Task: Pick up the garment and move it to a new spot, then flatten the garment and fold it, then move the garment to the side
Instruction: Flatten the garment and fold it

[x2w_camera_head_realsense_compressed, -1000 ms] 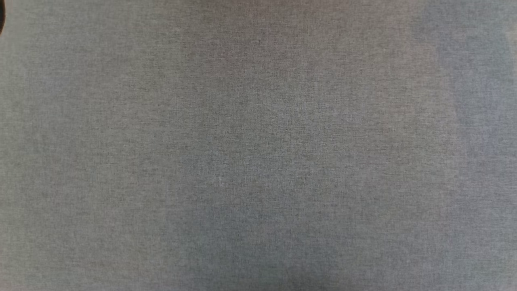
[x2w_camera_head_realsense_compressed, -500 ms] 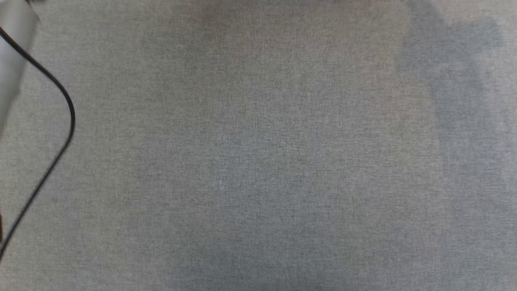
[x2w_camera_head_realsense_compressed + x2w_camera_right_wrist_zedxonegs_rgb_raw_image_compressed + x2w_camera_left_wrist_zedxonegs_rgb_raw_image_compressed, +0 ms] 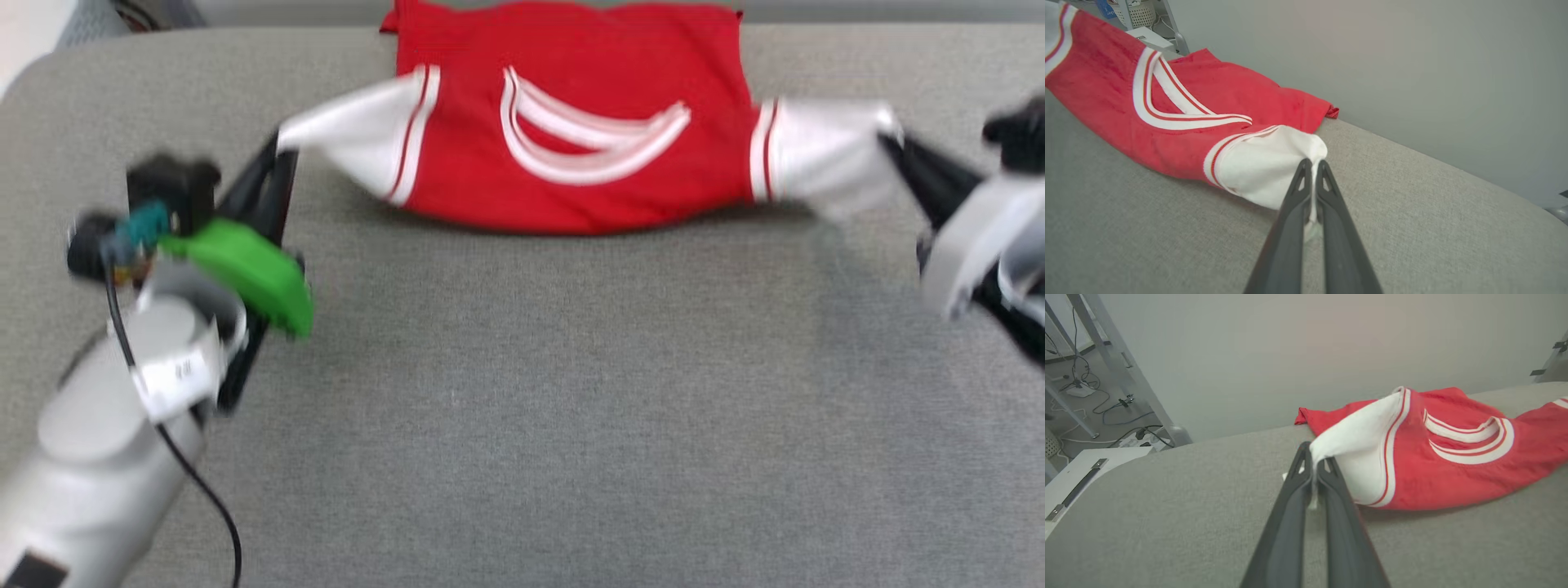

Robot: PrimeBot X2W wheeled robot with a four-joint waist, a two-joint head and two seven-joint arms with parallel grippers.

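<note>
Up top in the head frame, the garment [image 3: 571,180] is stretched over the tabletop [image 3: 522,408], my left pincer [image 3: 277,149] and right pincer [image 3: 887,136] each clamped on a sleeve [image 3: 359,139], so if I yank harder one could slip.

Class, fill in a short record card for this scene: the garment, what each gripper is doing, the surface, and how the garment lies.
Garment: red jersey-style shirt with white sleeves and red-and-white striped trim
Left gripper: shut on the tip of one white sleeve
Right gripper: shut on the tip of the other white sleeve
Surface: grey fabric-covered table
Lie: stretched sideways between the grippers, near the table's far edge, white round-neck trim facing up
</note>
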